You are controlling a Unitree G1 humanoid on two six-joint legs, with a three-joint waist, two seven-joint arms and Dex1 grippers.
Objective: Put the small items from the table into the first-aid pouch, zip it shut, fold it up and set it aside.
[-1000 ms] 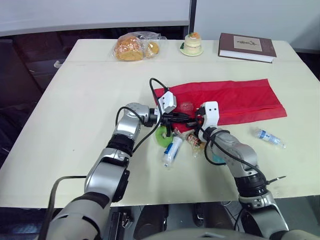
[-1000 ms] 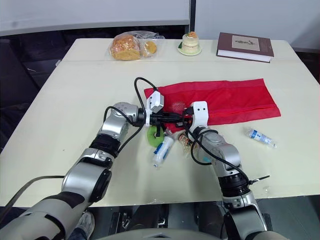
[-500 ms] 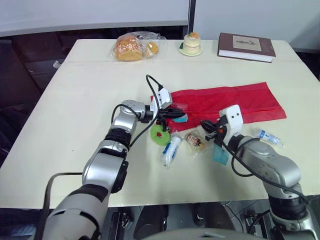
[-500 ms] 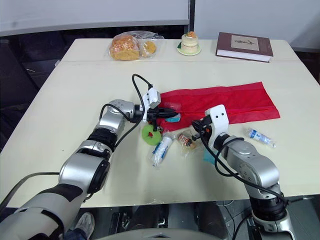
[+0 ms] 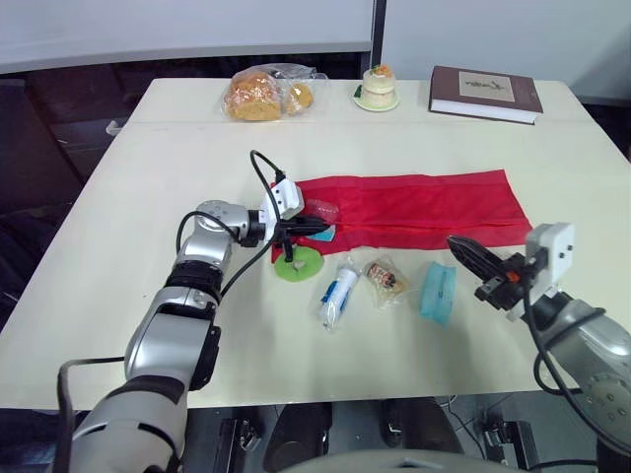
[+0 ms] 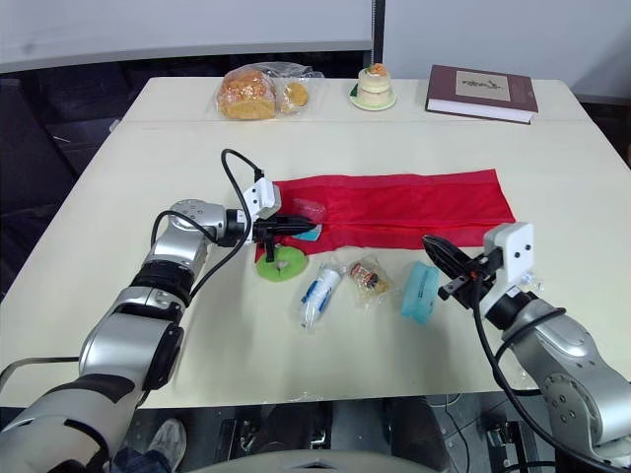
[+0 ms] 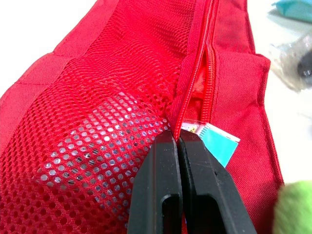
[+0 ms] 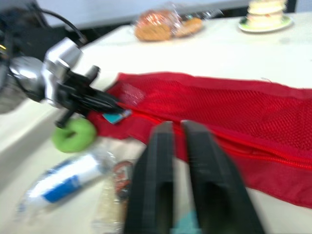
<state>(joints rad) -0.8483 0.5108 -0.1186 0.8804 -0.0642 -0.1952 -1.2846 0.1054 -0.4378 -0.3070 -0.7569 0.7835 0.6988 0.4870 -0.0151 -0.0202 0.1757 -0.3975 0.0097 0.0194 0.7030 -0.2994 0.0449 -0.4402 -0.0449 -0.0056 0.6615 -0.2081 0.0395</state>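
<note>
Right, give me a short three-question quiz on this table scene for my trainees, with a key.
1. True or false: the left gripper is shut on the red pouch at its zip edge.
2. Which lies nearest the right gripper? A green round item; B teal packet; C bagged bread.
3. What lies at the far right corner of the table?
Key: 1 true; 2 B; 3 the brown book.
</note>
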